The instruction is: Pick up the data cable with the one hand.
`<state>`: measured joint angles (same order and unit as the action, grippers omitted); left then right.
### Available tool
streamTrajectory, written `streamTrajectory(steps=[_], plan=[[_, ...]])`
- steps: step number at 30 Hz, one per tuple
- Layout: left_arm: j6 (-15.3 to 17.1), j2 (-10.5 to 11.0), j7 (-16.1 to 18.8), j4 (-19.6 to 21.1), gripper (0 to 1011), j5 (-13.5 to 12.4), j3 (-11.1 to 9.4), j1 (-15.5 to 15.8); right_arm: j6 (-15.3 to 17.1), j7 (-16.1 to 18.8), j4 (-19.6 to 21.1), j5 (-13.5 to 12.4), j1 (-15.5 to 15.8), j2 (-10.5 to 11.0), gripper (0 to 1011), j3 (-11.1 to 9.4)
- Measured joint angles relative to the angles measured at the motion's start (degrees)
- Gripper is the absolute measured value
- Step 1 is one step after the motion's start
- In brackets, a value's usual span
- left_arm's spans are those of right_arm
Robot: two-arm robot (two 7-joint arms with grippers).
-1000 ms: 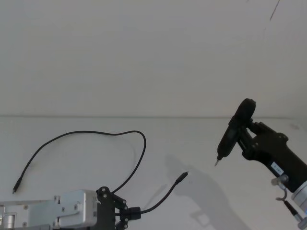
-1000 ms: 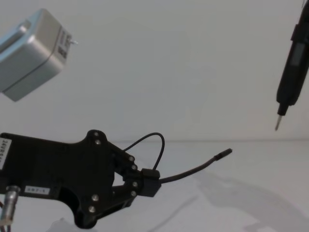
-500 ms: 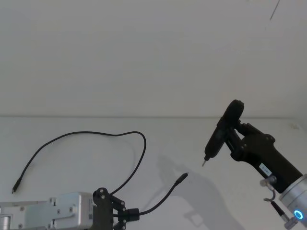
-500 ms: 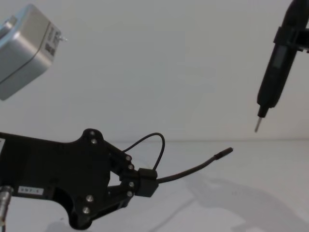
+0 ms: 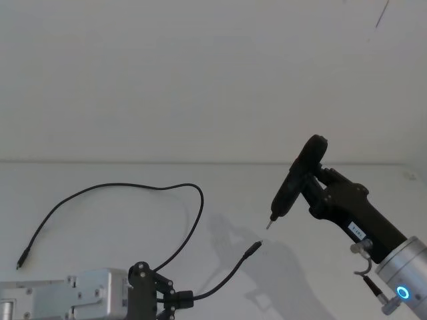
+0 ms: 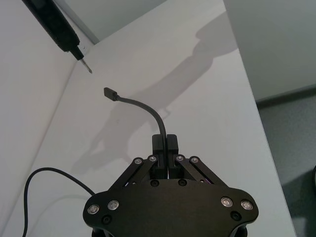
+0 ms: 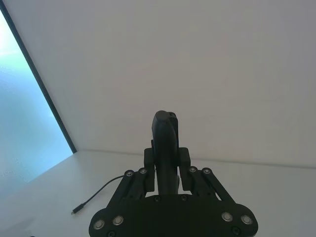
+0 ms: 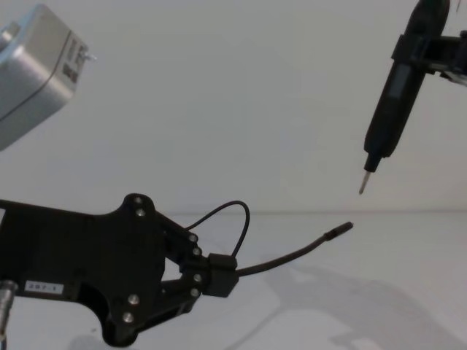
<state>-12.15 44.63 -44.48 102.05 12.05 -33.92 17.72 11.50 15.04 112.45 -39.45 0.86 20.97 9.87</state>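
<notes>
- The white bench (image 5: 100, 177) spreads across the lower half of my head view.
- My right pincer (image 5: 315, 189) hangs above it at about 4 o'clock, clenched on a black pen-like tool (image 5: 293, 183) (metal point aimed down toward 7 o'clock).
- My left pincer (image 5: 183, 298) sits low at 7 o'clock, grasping the data cable (image 5: 120, 187) between both fingers.
- From that grip, the long part of the cable lies on the bench, arching up toward 11 o'clock and curving round to its far end at 9 o'clock.
- The short part rises off the bench toward 2 o'clock and ends in the plug tip (image 5: 253, 248), just below the tool's point and apart from it.
</notes>
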Motion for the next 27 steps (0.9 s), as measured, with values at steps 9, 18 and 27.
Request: streamTrajectory(steps=[9, 18, 27], plan=[[-0.1, 0.0, 0.0, 0.0, 40, 0.1, 0.0, 0.0, 1.7, -0.8, -0.7, -1.6, -0.7, -0.4, 284, 0.7], [-0.1, 0.1, 0.0, 0.0, 41, 0.1, 0.0, -0.1, 1.9, -1.4, -2.3, -2.2, -1.4, -0.6, 283, 1.4], [-0.1, 0.1, 0.0, 0.0, 40, 0.1, 0.0, -0.1, 1.8, -1.8, -3.4, -2.4, -1.8, -0.5, 283, 1.9]])
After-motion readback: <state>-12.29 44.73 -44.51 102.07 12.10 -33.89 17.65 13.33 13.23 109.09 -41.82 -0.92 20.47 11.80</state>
